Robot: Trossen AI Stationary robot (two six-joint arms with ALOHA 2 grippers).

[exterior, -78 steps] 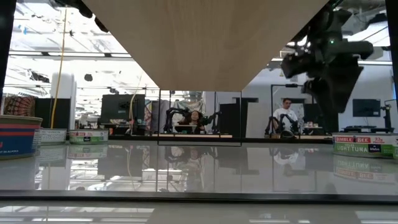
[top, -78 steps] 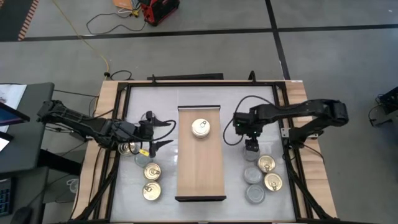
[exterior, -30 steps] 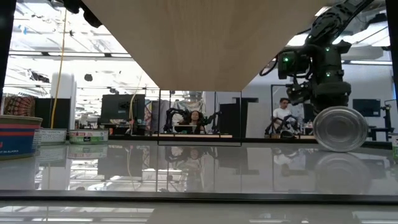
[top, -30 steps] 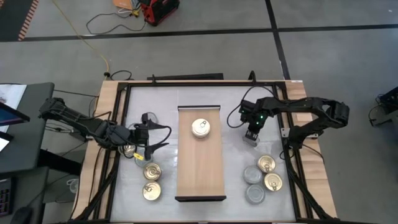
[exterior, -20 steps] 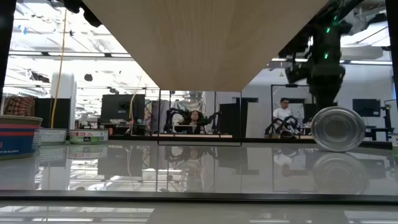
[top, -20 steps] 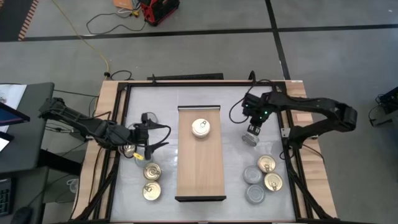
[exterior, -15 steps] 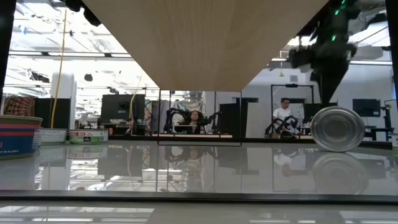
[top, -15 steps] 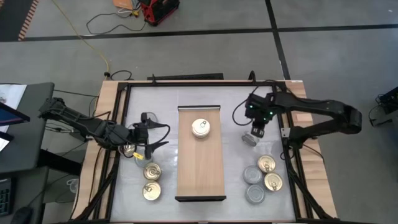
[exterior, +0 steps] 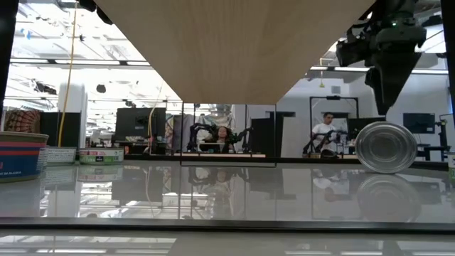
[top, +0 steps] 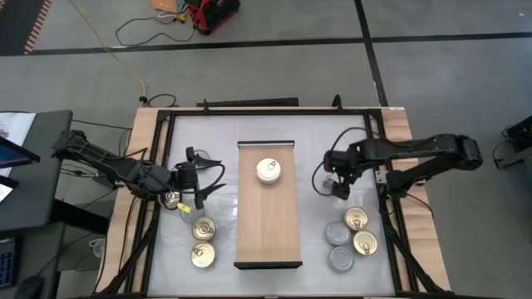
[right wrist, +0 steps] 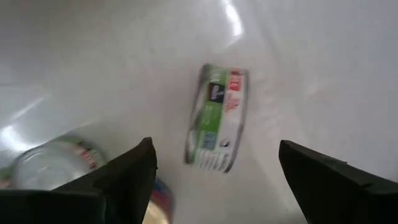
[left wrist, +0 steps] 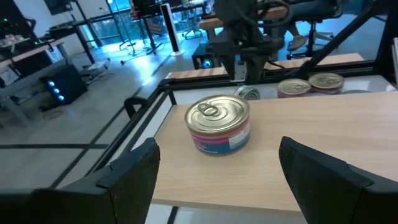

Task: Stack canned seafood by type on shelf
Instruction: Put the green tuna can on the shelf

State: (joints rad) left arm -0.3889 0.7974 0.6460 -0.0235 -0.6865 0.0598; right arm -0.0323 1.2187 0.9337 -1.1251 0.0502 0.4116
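Note:
A green-labelled tin (right wrist: 217,118) stands on its edge on the white tabletop, right of the shelf (top: 268,228); it is also in the low view (exterior: 386,147). My right gripper (right wrist: 217,183) hangs open above it, pointing down (exterior: 387,96), with a gap to the tin. A gold-lidded tin (left wrist: 217,123) sits flat on the shelf's far part (top: 268,170). My left gripper (left wrist: 217,186) is open at the shelf's left side (top: 208,178), level and facing that tin without touching it.
Five tins lie on the table left of the shelf, three around my left wrist (top: 171,199) and two nearer (top: 203,241). Several tins cluster at the near right (top: 349,239). A dark frame (top: 378,166) runs along the table's sides.
My right gripper has risen away from the green-labelled tin and shifted a little, so that it stands over the tin. The tin has stayed on its edge in the same spot.

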